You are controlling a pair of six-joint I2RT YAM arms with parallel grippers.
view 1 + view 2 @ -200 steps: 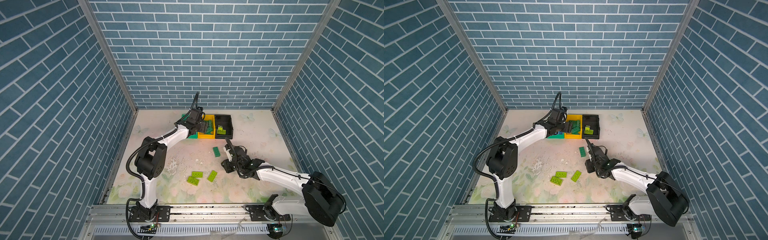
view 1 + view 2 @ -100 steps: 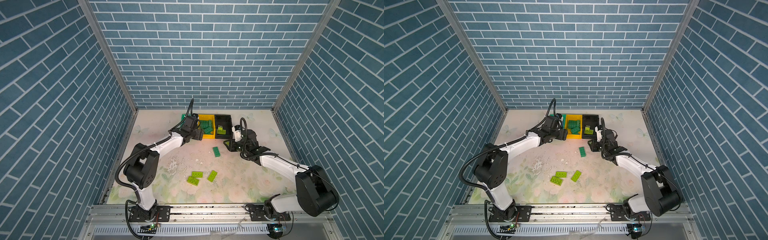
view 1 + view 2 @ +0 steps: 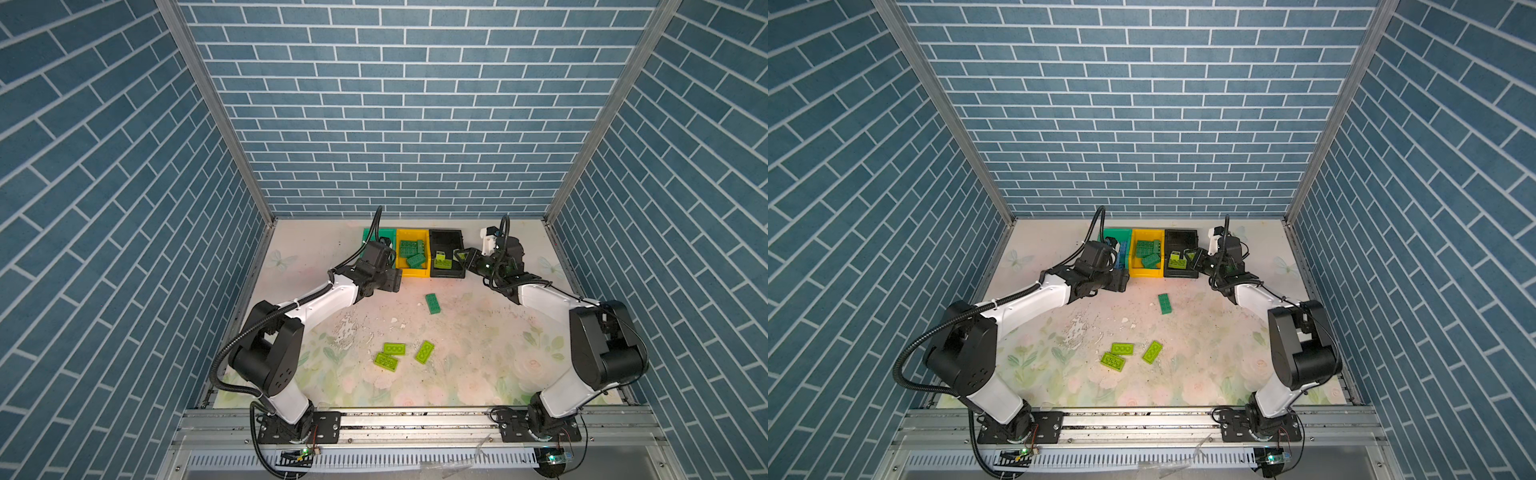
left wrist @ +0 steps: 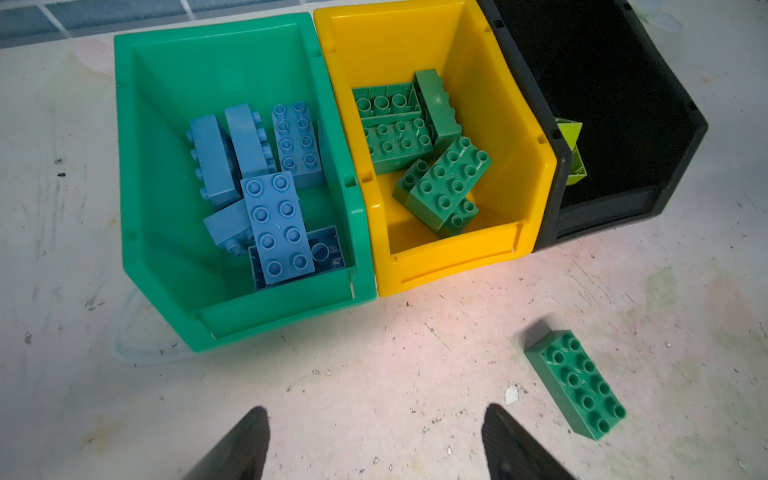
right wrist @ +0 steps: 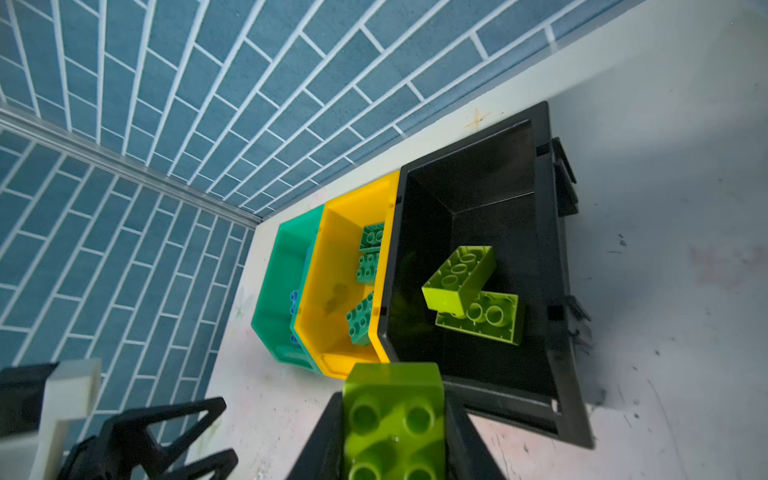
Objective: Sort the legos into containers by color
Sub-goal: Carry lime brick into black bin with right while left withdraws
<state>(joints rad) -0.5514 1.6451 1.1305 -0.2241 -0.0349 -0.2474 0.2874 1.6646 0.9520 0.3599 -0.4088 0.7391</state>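
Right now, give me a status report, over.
Left gripper open, empty. Right gripper shut on lime brick at black bin. On table: dark green brick, three loose lime bricks. Nothing blocks the bin.

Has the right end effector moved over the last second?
Yes. The right end effector went from beside the loose dark green brick rearward to the black bin.

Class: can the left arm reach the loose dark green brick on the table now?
Probably yes: the left gripper is open and empty, the dark green brick lies nearby, nothing between them.
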